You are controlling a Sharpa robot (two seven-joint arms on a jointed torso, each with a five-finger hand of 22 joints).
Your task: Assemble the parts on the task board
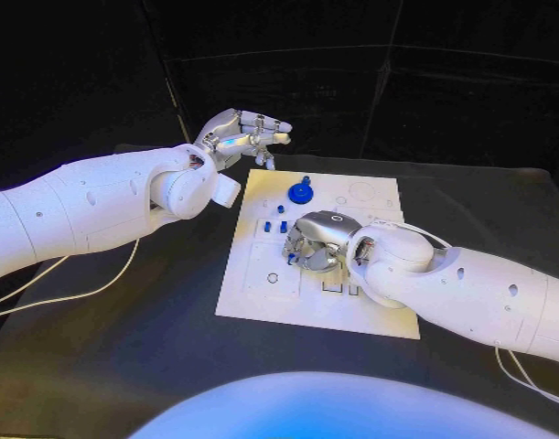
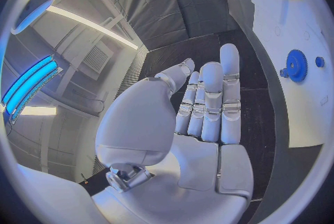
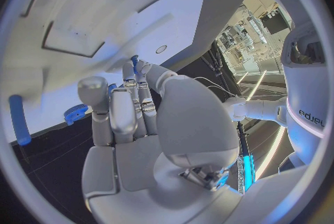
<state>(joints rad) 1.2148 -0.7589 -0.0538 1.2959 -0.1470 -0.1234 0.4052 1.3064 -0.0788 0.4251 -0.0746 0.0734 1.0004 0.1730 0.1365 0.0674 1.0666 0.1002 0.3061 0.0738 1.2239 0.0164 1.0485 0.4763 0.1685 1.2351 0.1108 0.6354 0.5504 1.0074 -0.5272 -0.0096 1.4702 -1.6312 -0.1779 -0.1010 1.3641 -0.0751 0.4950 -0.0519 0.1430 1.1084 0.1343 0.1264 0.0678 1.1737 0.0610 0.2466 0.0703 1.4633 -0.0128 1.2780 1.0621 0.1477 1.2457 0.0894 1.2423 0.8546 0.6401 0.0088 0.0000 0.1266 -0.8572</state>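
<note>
Step in hand, as judged: a small part is being worked at the middle of the task board (image 1: 308, 302). The right hand (image 1: 317, 243) is set low over the board's centre, fingers curled downward and close together. In the right wrist view a small blue piece (image 3: 134, 61) is seen at the fingertips (image 3: 129, 71), apparently pinched; a firm hold can't be confirmed.

Left hand (image 1: 237, 134) is held raised off the board's far left corner, above the bench (image 1: 121, 366). In the left wrist view its fingers (image 2: 212, 101) are extended side by side, nothing held.

Parts located: blue gear (image 1: 300, 193) on the far part of the board, well apart from the right hand; small blue pegs (image 1: 276, 222) between the gear and the right hand, just beside that hand.

Next move, as judged: the right hand needs to open and let go of the pinched piece where it stands. The target hole is hidden under the hand, so seating can't be checked.
</note>
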